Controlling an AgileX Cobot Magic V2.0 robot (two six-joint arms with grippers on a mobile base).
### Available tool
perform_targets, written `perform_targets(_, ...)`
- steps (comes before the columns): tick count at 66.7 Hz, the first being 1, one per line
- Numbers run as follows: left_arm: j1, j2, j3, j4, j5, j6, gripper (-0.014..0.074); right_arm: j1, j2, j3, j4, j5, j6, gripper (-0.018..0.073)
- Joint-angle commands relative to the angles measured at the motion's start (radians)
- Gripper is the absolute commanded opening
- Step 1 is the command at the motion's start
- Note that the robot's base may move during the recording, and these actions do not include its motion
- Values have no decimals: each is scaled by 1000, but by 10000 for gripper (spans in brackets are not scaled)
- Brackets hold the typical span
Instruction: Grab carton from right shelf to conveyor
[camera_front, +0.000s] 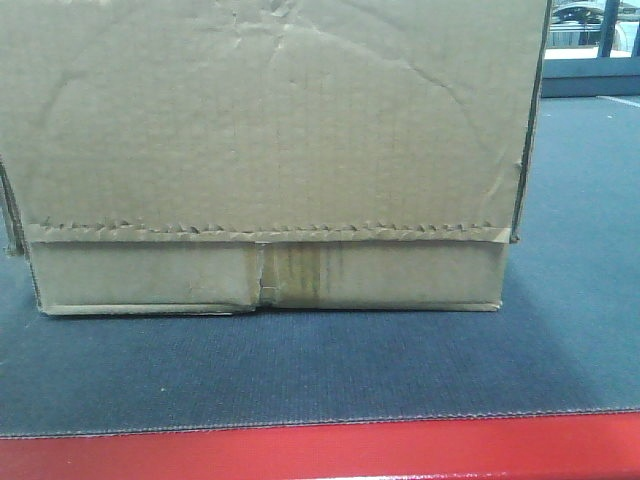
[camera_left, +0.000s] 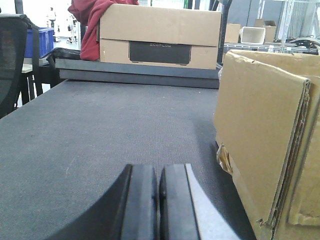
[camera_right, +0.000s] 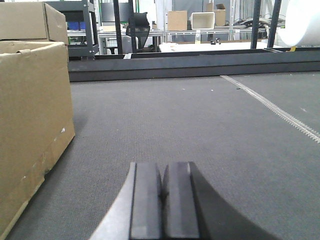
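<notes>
One carton (camera_front: 270, 160) already sits flat on the conveyor (camera_front: 300, 370), its taped lower face turned toward the red front edge (camera_front: 320, 450) and set back from it. Both arms flank it: the left gripper (camera_left: 159, 200) rests low over the belt with the carton's side just to its right, and the right gripper (camera_right: 162, 197) sits low with the carton's other side to its left. On each, the fingers are pressed together and hold nothing; neither touches the cardboard.

By my judgement the placing looks done, so the risks lie in pulling away. A sideways swing inward would knock either arm into a carton wall and skew the load, or push it toward the red edge. The fingers sit so close to the belt that a further drop would scrape its textured surface. The carton's corner flap (camera_left: 292, 165) on the left side is frayed and standing open, so a passing finger could snag it.
</notes>
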Motion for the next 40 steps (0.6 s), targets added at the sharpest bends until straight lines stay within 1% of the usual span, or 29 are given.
perform_targets(1, 4, -6, -2, -7, -20, 3, 15, -6, -4, -1, -7, -21, -11, -69)
perform_targets(40, 4, -6, -2, -7, -20, 3, 15, -6, -4, -1, -7, -21, -11, -69)
